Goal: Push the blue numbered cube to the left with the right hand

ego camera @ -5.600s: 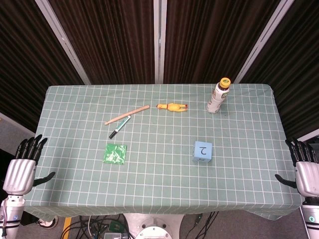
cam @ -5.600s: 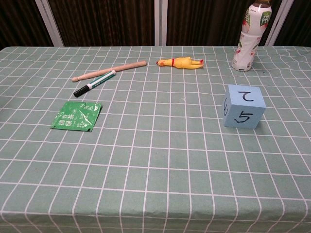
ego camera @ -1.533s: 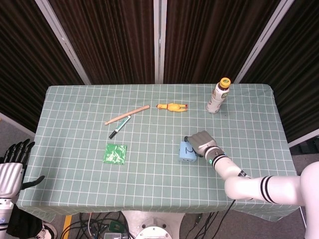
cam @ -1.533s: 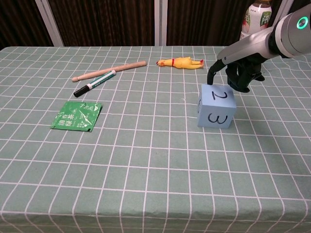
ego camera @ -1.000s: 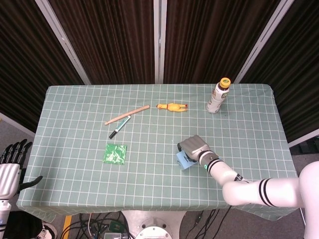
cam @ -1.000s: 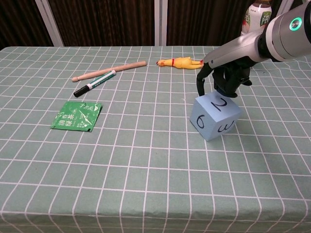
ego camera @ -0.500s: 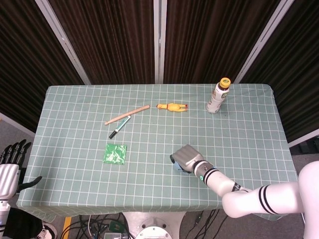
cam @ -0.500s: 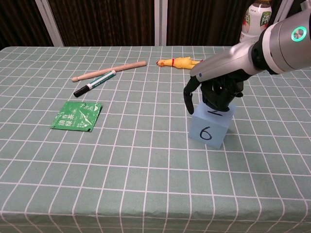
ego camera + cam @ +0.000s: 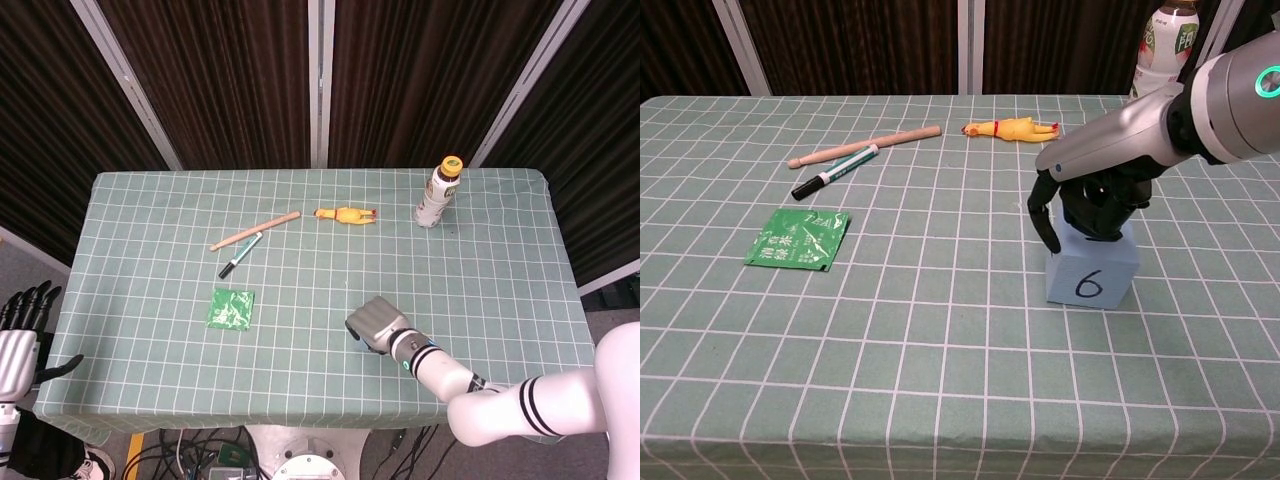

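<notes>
The blue numbered cube (image 9: 1092, 272) stands on the green checked cloth, right of centre, with a 6 on the face towards me. My right hand (image 9: 1092, 205) rests on its top with fingers curled over it, and one dark finger (image 9: 1045, 225) hangs down along the cube's left face. From the head view, the right hand (image 9: 377, 324) covers the cube, so the cube itself is hidden there. My left hand (image 9: 20, 338) hangs off the table's near left corner, fingers apart and holding nothing.
A green packet (image 9: 798, 238) lies to the left. Behind it are a marker (image 9: 835, 171) and a wooden stick (image 9: 865, 146). A yellow rubber chicken (image 9: 1010, 128) lies at the back centre. A bottle (image 9: 1160, 70) stands at the back right.
The right hand came in from the right and moved the cube left and nearer to me. The cube turned as it went: its front face went from 5 to 3 to 6.
</notes>
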Controlling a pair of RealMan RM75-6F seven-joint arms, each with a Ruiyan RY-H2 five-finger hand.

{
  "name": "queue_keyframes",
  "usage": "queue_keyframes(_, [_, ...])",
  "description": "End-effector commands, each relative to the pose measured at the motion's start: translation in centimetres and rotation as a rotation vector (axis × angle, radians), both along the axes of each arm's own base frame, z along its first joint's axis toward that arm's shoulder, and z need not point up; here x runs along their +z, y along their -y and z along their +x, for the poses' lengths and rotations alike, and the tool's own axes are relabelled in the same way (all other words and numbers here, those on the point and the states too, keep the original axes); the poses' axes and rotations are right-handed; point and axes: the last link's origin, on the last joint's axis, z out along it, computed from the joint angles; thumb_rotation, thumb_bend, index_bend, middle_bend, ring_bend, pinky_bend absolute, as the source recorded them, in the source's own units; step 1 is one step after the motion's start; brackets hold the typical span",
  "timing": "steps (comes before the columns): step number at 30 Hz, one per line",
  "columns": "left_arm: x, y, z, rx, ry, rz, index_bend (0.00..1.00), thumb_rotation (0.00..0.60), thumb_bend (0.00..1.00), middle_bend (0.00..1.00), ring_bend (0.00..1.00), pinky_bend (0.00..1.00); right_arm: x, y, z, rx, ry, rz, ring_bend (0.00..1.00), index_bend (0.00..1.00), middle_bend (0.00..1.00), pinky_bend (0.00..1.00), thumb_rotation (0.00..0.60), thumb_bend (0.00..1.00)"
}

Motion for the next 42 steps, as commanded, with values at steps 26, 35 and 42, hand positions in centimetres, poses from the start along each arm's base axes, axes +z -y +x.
queue_keyframes(26, [-0.4, -0.2, 1.3, -0.020, -0.004, -0.003, 0.03, 0.600, 0.06, 0.00, 0.00, 0.00, 13.8, -3.7, -13.4, -0.084, 0.177, -0.633, 0.84, 0.31, 0.93, 0.69, 0.600, 1.00])
queue_keyframes(35, [-0.9, -0.4, 2.0, -0.017, -0.021, -0.009, 0.03, 0.600, 0.06, 0.00, 0.00, 0.00, 16.4, -8.5, -24.6, -0.217, 0.266, -0.835, 0.06, 0.00, 0.09, 0.28, 0.600, 0.16])
queue_keyframes(42, [-1.0, -0.3, 2.0, -0.014, -0.058, 0.001, 0.03, 0.600, 0.06, 0.00, 0.00, 0.00, 15.5, -11.9, -28.3, -0.197, 0.375, -1.060, 0.00, 0.00, 0.00, 0.00, 0.600, 0.04])
